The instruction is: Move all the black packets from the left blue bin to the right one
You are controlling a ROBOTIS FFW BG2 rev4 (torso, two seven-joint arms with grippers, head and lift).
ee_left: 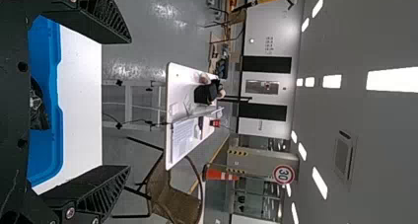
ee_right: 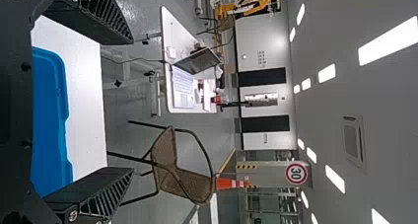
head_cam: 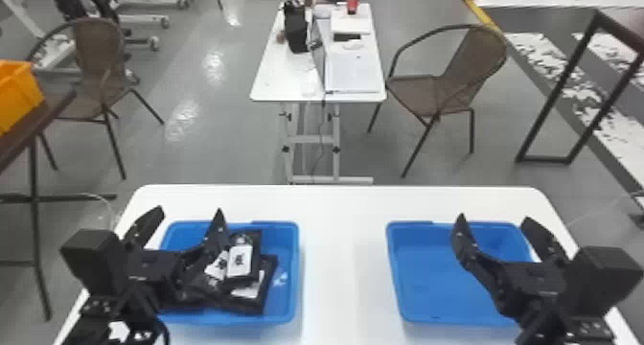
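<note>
My left gripper (head_cam: 186,220) stands open above the left blue bin (head_cam: 293,272) in the head view, nothing between its fingers. Black packets (head_cam: 239,262) with white labels lie in an overlapping pile inside that bin, partly hidden by the left arm. Over the right side of the right blue bin (head_cam: 421,277) my right gripper (head_cam: 493,220) is held open; the bare blue floor of the bin shows. In the left wrist view, the left gripper (ee_left: 129,105) is spread wide, with a black packet (ee_left: 38,105) in the bin (ee_left: 56,135). The right wrist view has the right gripper (ee_right: 133,105) open too, beside the bin (ee_right: 59,120).
Both bins stand on a white table (head_cam: 342,234) with a gap between them. Beyond it are a second white table (head_cam: 287,80) with a laptop, and brown chairs (head_cam: 450,85) on either side. An orange crate (head_cam: 19,95) sits on a dark table at the far left.
</note>
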